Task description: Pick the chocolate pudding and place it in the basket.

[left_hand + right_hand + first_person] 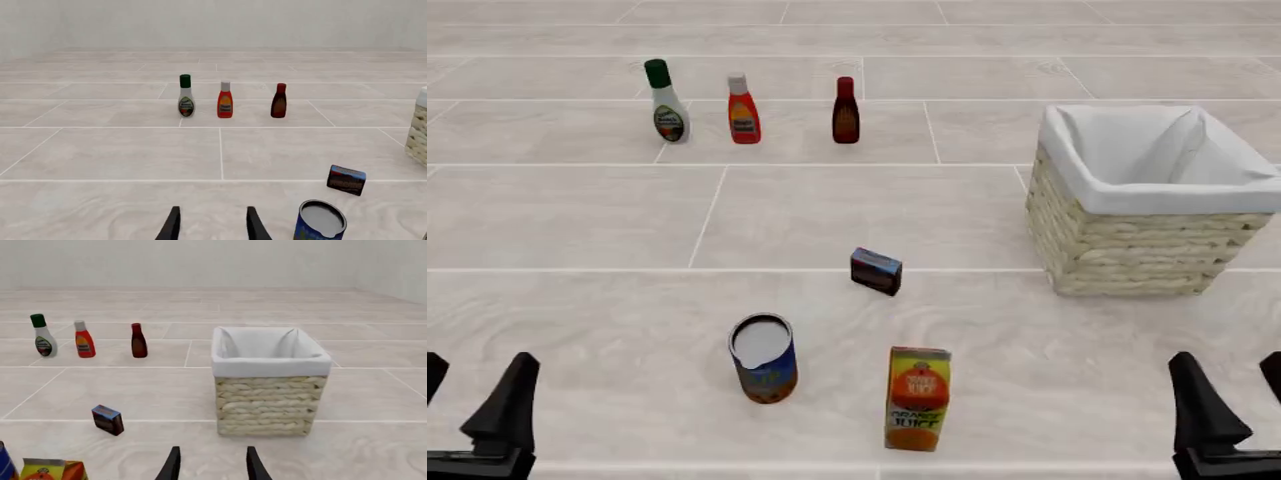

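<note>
Chocolate pudding (877, 270), small dark brown box with blue edge, stands on tiled table, well apart from both grippers. Left gripper (212, 225) spread, empty. Right gripper (212, 465) spread, empty. Cream wicker basket (1134, 235) at right.

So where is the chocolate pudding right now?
In the front view, the chocolate pudding stands on the table near the middle, left of the basket, beyond the can and juice carton.

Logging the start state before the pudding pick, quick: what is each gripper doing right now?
Left gripper: open, holding nothing.
Right gripper: open, holding nothing.
</note>
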Robot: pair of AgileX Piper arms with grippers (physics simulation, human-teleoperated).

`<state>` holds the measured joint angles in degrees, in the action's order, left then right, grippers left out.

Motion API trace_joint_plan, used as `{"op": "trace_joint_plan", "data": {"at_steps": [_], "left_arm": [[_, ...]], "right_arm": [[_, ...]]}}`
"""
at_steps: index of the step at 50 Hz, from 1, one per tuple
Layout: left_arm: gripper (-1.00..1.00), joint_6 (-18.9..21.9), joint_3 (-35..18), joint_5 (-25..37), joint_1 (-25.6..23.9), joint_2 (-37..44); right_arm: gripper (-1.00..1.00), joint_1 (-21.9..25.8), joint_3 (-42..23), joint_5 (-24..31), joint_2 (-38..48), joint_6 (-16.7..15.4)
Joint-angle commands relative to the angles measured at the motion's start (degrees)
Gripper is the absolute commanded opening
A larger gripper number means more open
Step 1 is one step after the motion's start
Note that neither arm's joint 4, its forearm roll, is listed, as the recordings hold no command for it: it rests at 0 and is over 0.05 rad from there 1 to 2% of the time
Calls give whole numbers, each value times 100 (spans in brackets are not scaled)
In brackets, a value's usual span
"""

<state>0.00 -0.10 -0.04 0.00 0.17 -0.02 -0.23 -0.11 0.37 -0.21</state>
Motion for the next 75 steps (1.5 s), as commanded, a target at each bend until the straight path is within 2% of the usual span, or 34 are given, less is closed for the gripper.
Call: {"op": "trace_joint_plan", "data": {"at_steps": [1, 15, 21, 23, 27, 29, 36, 40, 49, 56, 75], "left_arm": [[100, 1, -15, -6, 1, 28], [100, 0, -15, -6, 0, 28], [100, 0, -15, -6, 0, 27], [100, 2, -15, -6, 0, 27], [100, -1, -15, -7, 1, 26], [100, 0, -15, -6, 0, 27], [100, 2, -15, -7, 0, 26], [100, 0, -15, -7, 1, 26], [100, 0, -15, -7, 1, 26], [100, 1, -15, -7, 0, 26], [100, -1, -15, -7, 1, 25]], "right_arm": [[100, 133, -24, -281, 339, -67], [100, 529, -243, -226, 486, -157], [100, 600, -377, -625, 1141, -113], [100, 645, -475, -858, 1565, 1], [100, 670, -579, -1104, 1938, -28], [100, 795, -644, -1189, 2194, 126], [100, 814, -848, -1468, 2734, 165], [100, 960, -940, -1619, 2934, 52], [100, 1224, -1214, -1884, 3557, 79], [100, 1390, -1416, -2072, 4014, -18], [100, 1751, -2243, -1959, 4971, -228]]}}
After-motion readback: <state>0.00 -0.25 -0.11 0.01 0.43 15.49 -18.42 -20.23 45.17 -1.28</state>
